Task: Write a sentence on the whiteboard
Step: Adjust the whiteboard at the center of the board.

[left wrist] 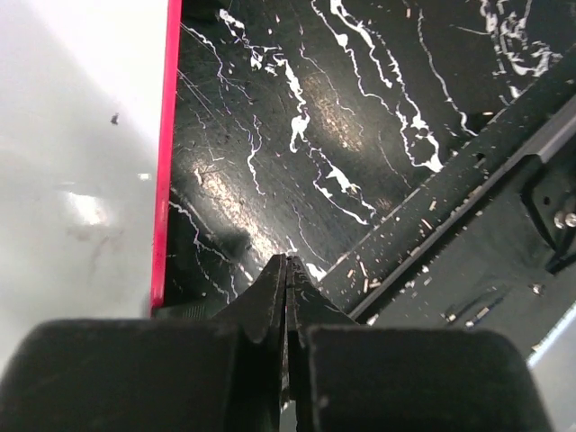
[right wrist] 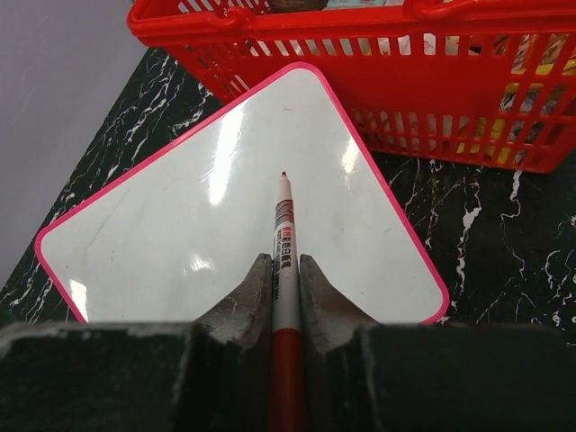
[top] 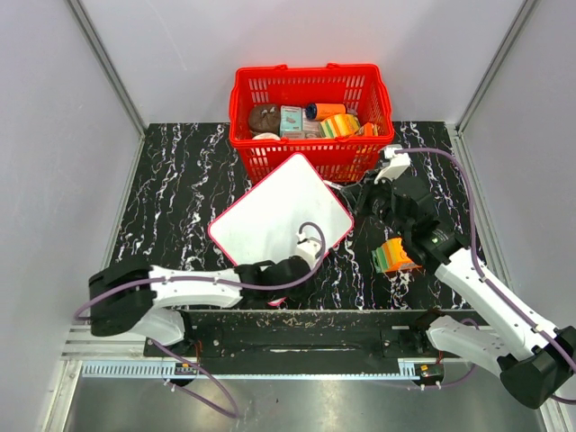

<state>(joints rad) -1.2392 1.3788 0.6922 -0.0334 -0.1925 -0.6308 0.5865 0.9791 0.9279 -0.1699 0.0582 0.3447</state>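
Observation:
The whiteboard lies flat and turned like a diamond in front of the red basket; no writing shows on it, so the sentence is not in view. My right gripper is at the board's right edge, shut on a red-and-white marker. In the right wrist view the marker's tip points out over the blank board; I cannot tell if it touches. My left gripper is at the board's near corner. In the left wrist view its jaws are shut and empty, just right of the board's red rim.
The red basket with several small items stands just behind the board; its wall is close to the marker. An orange and green package lies on the black marbled table under my right arm. The black rail runs along the near edge.

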